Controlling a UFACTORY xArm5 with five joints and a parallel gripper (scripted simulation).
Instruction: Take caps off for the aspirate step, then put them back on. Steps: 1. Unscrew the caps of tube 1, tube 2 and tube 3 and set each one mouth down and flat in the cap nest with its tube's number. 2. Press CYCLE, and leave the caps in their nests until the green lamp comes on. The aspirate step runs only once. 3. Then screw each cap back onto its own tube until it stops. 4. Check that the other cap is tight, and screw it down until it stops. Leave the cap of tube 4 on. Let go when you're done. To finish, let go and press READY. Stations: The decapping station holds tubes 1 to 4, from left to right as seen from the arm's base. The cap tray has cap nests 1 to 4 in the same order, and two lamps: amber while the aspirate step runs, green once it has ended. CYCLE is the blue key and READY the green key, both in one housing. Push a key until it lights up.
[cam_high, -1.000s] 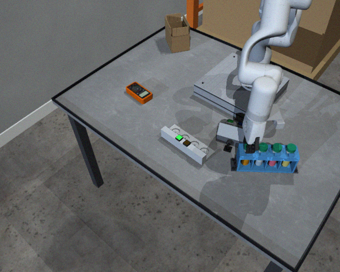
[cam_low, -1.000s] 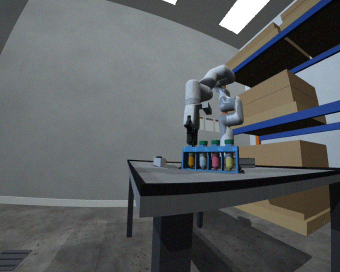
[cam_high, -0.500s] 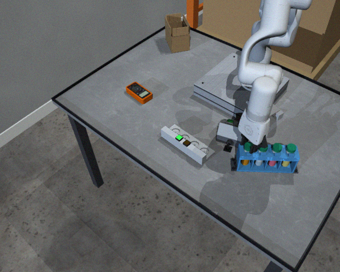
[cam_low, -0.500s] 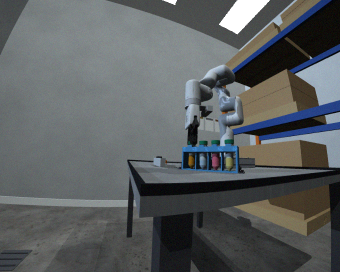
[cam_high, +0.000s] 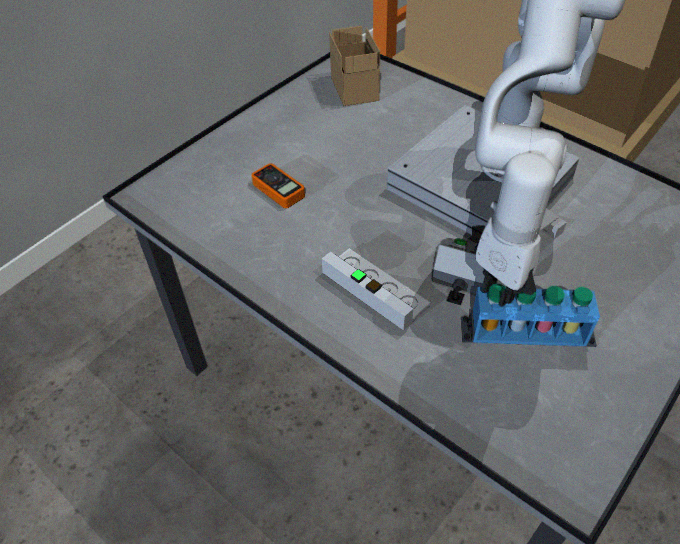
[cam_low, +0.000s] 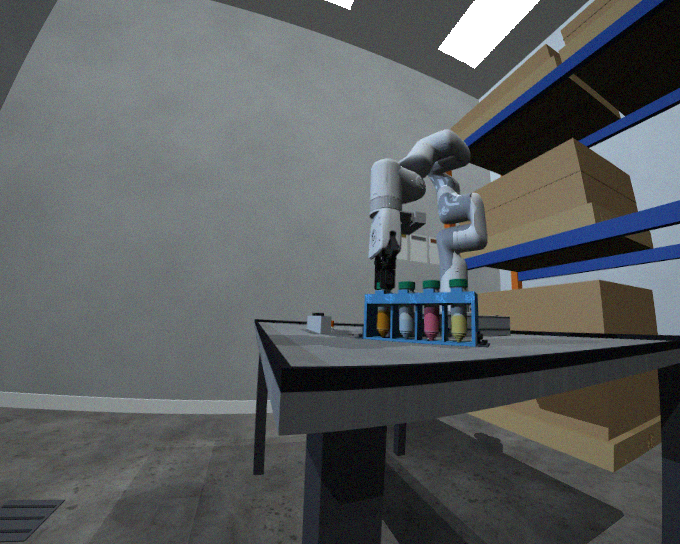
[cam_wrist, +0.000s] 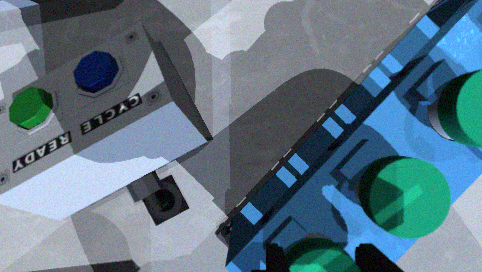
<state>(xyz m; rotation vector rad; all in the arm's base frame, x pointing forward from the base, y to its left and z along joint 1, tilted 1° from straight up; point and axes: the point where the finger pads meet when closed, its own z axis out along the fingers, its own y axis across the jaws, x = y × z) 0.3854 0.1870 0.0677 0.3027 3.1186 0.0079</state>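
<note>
A blue rack (cam_high: 533, 320) holds four tubes, each with a green cap on. My gripper (cam_high: 499, 290) comes straight down on the left end tube in the top view, the one with orange fill, and is shut on its cap (cam_wrist: 320, 256). The wrist view shows my gripper (cam_wrist: 320, 260) with a dark finger on each side of that cap. The neighbouring cap (cam_wrist: 405, 196) stands free. In the exterior view my gripper (cam_low: 384, 283) hides the end cap. The cap tray (cam_high: 374, 288) has empty nests and its green lamp (cam_high: 357, 275) is lit. The blue CYCLE key (cam_wrist: 96, 71) and green READY key (cam_wrist: 31, 107) sit in a grey housing (cam_high: 453, 260).
A small black block (cam_high: 456, 294) lies between the key housing and the rack. An orange multimeter (cam_high: 278, 185) lies at mid-left and a cardboard box (cam_high: 355, 66) stands at the far edge. The arm's base plate (cam_high: 448, 164) is behind the housing.
</note>
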